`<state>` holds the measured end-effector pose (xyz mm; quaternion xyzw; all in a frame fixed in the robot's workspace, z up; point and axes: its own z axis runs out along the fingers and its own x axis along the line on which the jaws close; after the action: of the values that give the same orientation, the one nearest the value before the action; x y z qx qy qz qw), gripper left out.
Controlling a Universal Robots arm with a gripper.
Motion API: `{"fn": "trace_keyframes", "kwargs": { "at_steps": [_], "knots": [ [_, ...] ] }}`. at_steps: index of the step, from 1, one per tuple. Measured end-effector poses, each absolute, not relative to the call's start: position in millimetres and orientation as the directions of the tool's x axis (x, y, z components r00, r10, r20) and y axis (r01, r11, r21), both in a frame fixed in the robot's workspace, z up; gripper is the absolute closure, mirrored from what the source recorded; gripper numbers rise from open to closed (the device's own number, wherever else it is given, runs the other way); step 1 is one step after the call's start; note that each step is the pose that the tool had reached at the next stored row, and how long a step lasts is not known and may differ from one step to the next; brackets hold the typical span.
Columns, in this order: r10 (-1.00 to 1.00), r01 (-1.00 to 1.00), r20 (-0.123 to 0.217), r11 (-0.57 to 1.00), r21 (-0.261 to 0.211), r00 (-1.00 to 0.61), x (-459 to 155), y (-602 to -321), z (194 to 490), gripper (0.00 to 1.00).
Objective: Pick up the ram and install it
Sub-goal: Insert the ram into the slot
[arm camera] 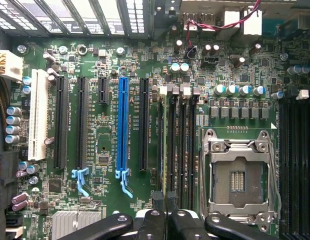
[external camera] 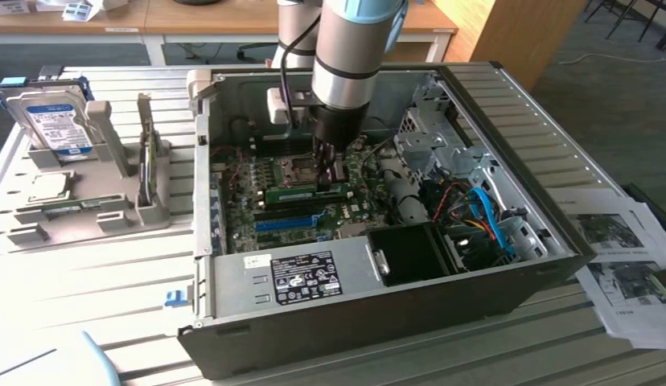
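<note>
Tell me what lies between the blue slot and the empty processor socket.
In the wrist view, a black expansion slot and a bank of black memory slots lie between the blue slot and the processor socket.

computer case (external camera: pixel 526 161): on the table (external camera: pixel 97 273), lying on its side, open side up
motherboard (external camera: pixel 242 201): inside the computer case, on its floor
ram (external camera: pixel 292 194): inside the computer case, on the motherboard
gripper (external camera: pixel 330 186): inside the computer case, at the ram's end toward the exterior view's right
power supply (external camera: pixel 295 277): inside the computer case, along the wall nearest the camera
rack (external camera: pixel 97 205): beside the computer case, on the exterior view's left
hard drive (external camera: pixel 54 121): in the rack
papers (external camera: pixel 622 249): beside the computer case, on the exterior view's right
</note>
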<state>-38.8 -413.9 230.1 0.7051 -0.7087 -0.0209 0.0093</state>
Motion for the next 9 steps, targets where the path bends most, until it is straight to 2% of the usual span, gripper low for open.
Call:
{"fn": "trace_keyframes", "kwargs": {
  "at_steps": [9],
  "knots": [
    [-1.000, -0.999, -0.017, 0.005, 0.043, -0.005, -38.7, -413.9, 227.7, 0.89]
  ]
}}
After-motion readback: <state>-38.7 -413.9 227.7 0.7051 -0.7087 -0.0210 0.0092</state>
